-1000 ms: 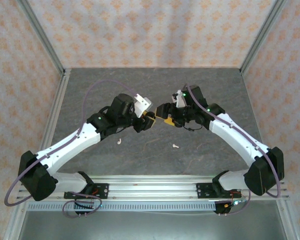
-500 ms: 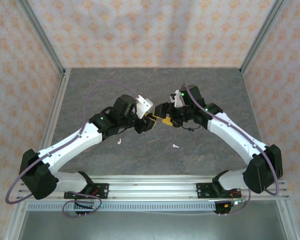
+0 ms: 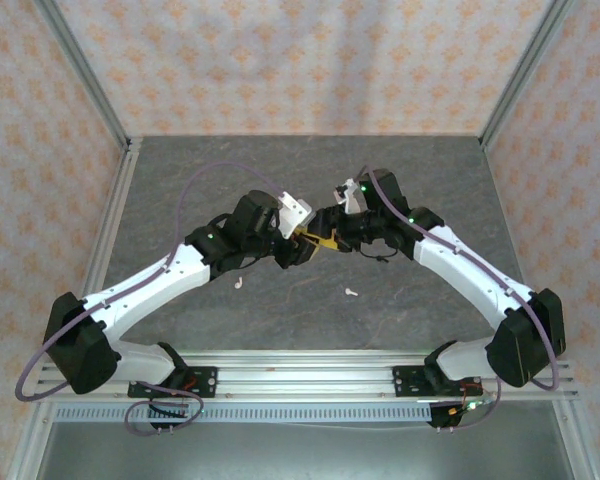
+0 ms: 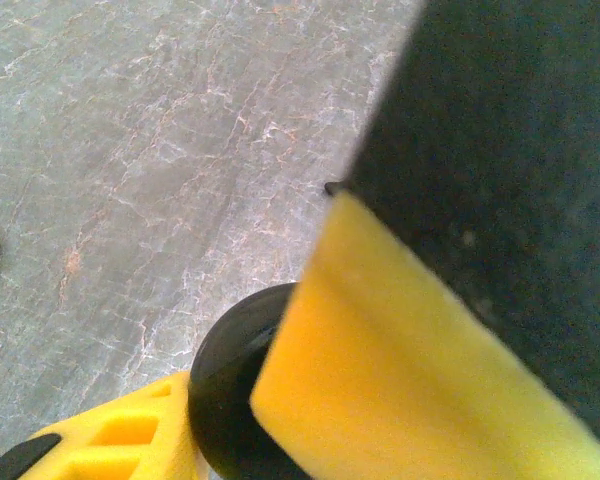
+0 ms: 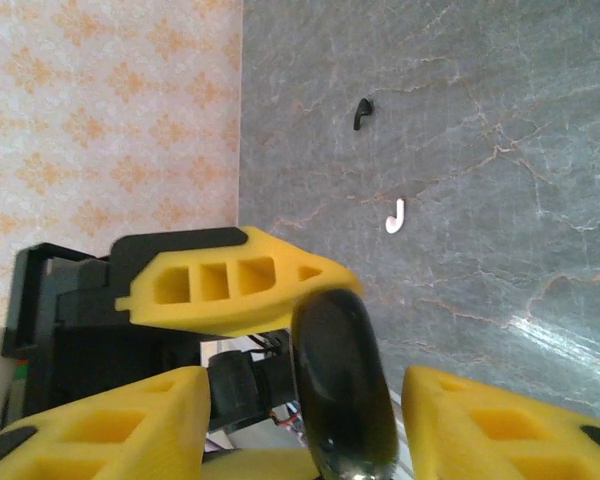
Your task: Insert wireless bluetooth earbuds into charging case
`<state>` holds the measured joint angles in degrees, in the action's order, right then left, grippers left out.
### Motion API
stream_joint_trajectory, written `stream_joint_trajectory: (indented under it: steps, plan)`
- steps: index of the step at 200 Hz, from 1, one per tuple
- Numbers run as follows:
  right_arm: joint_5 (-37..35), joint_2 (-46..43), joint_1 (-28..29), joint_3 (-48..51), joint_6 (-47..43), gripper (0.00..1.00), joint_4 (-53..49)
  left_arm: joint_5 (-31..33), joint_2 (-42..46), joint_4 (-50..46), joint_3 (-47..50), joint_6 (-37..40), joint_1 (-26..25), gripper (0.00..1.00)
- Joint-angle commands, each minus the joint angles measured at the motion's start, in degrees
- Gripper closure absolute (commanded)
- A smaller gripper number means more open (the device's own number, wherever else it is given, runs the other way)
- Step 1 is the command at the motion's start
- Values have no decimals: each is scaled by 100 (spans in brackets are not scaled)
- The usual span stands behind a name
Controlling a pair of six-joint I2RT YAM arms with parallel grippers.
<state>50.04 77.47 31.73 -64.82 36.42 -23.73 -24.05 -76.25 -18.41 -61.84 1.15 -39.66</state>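
Roughly over the middle of the counter (image 3: 280,170) the two arms meet around a black disc (image 5: 345,380), which stands on edge. The left jaws are clenched on the disc. The right jaws straddle it, released: one finger (image 5: 480,420) sits just beside its face, and a gap shows on the other side. The left earbud (image 3: 239,283) lies loose on the counter beside the left arm. The right earbud (image 3: 351,292) lies well apart from it, nearer the right arm.

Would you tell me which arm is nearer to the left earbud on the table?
Left. The left arm passes just beyond the left earbud, close to it; the right arm lies well off to its right.
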Motion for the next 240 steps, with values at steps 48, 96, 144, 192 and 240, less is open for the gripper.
stream_joint_trajectory:
  steps: [48, 96, 144, 192, 240]
  plan:
    - [54, 44, 12, 35, -479, 65, -474, -74, 16, 242, -236, -119, -7, 72]
    - [168, 186, 16, -68, -655, 92, -464, 46, 107, 207, -233, -192, -9, 70]
    - [40, 329, 14, -464, -1319, 99, -956, 541, 191, 33, -321, -594, -14, 48]
    - [-370, 649, -26, -1463, -2807, 100, -2342, 1427, 352, -793, -700, -947, 20, 23]
    - [-274, 596, -31, -2026, -3831, 100, -2807, -583, 1780, 83, 394, -1393, 1309, 0]
